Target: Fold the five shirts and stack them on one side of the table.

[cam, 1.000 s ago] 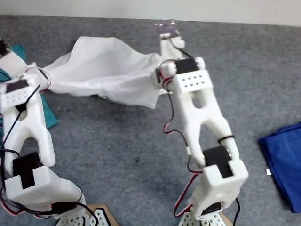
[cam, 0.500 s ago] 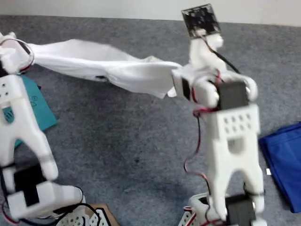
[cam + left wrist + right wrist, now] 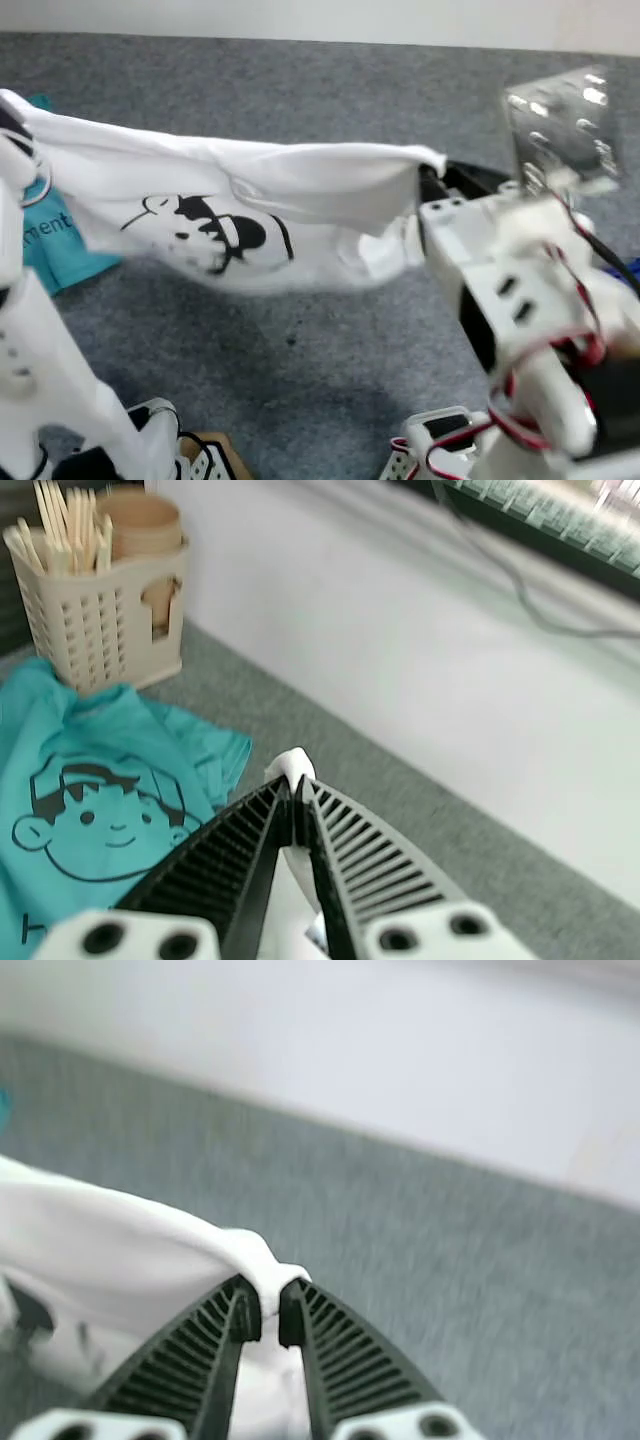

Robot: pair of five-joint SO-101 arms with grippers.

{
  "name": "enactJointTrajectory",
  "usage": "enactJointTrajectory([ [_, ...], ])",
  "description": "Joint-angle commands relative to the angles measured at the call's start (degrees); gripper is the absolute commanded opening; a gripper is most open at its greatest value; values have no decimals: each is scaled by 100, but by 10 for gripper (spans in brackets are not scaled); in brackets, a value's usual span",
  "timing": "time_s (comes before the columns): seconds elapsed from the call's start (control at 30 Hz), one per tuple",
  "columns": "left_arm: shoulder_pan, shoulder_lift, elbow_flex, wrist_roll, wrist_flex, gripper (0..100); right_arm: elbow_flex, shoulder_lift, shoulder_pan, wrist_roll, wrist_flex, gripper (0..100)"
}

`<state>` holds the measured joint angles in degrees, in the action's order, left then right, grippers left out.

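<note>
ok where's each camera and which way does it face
High view: fixed above, looking down at the white shirt between left arm and right arm.
Left wrist view: on that wrist, looking along the left gripper to teal shirt and basket.
Right wrist view: on that wrist, looking along the right gripper shut on white shirt.
Shared: high and left wrist, teal shirt.

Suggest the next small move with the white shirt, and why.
Probably lower both arms together to lay the white shirt flat on the table. The left claw and right claw each pinch one end, and it hangs stretched between them above the grey surface, unfolded.
</note>
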<state>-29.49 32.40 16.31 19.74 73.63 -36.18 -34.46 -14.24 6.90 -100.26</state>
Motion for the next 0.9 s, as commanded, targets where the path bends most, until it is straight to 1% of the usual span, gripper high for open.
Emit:
enactJointTrajectory([
  [0.0,40,347,251,519,-70,7,-462,66,92,88,-57,8],
  [0.07,40,409,251,695,-176,7,-462,127,92,88,22,8],
  [0.23,75,119,224,712,-404,7,-505,840,110,88,75,8],
  [0.37,75,-444,4,712,-967,7,-514,1815,110,88,505,8],
  [0.47,75,-910,-330,712,-1679,7,-514,2545,127,97,1130,8],
  [0.63,189,-1877,-778,712,-3182,7,-514,3714,127,475,2598,8],
  [0.73,233,-2545,-813,712,-3921,7,-514,4268,136,721,3495,8],
  [0.87,338,-3284,-796,695,-4853,7,-514,4716,198,844,4259,8],
])
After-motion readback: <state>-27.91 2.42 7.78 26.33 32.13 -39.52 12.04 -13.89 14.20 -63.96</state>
